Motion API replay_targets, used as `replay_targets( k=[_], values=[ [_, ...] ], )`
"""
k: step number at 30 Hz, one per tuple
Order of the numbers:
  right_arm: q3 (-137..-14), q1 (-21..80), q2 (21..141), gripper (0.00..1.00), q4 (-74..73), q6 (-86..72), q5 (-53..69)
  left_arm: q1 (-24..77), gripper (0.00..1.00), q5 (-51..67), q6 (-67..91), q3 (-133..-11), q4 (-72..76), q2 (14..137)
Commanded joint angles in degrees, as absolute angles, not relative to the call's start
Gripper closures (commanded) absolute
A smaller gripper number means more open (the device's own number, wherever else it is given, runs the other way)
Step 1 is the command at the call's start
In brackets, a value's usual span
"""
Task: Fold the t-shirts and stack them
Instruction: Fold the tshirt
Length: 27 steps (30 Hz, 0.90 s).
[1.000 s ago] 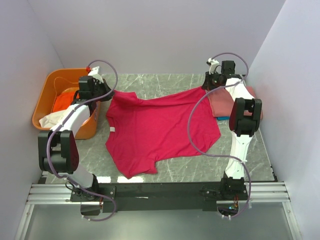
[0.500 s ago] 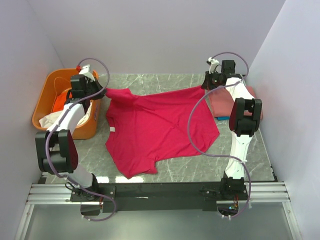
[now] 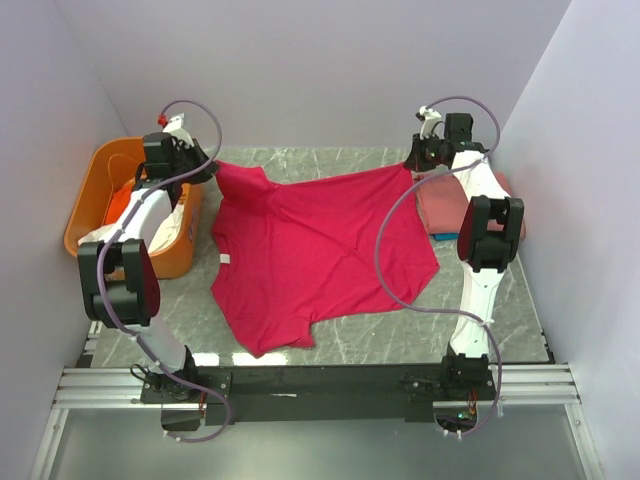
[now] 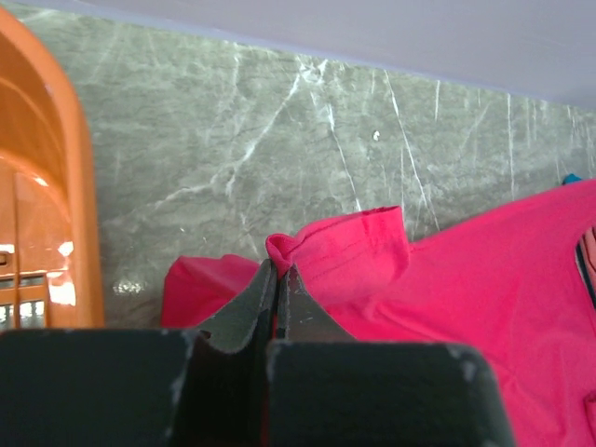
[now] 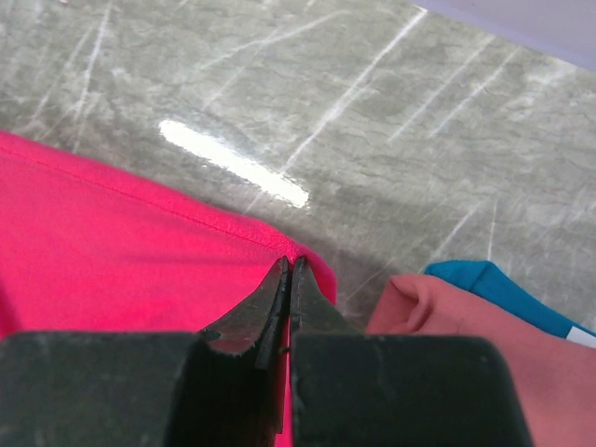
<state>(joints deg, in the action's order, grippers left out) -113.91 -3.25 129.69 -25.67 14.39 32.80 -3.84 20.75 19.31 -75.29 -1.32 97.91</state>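
On the marble table (image 3: pixel 300 160), left hand (image 4: pixel 277 270) and right hand (image 5: pixel 287 265) each pinch the crimson t-shirt (image 3: pixel 320 250).

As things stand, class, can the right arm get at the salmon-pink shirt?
Not freely, probably: the right gripper is shut on the crimson shirt, though the salmon-pink shirt lies close by, uncovered.

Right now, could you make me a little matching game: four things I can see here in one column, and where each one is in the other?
Things:
1. crimson shirt
2. orange tub
3. salmon shirt
4. blue shirt

Places:
A. folded at the far right
B. spread out in the middle
C. a sliver showing at the salmon shirt's edge
D. at the far left

Pairs: 1-B, 2-D, 3-A, 4-C
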Motion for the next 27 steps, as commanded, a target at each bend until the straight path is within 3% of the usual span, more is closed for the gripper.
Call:
replay_targets(
  k=[1,17,27],
  values=[
    [-116.1,-3.3,130.2,1.00,-24.0,13.7,30.0,-3.9,1.00,24.1,19.2,-78.0,0.2,98.7],
    [-117.9,-4.0,132.2,1.00,-23.0,10.4,26.9,-3.8,1.00,26.3,19.6,-81.7,0.2,102.7],
    [-115.0,-4.2,130.4,1.00,-24.3,12.0,31.6,-3.6,1.00,28.8,20.5,-74.1,2.5,97.9]
  ],
)
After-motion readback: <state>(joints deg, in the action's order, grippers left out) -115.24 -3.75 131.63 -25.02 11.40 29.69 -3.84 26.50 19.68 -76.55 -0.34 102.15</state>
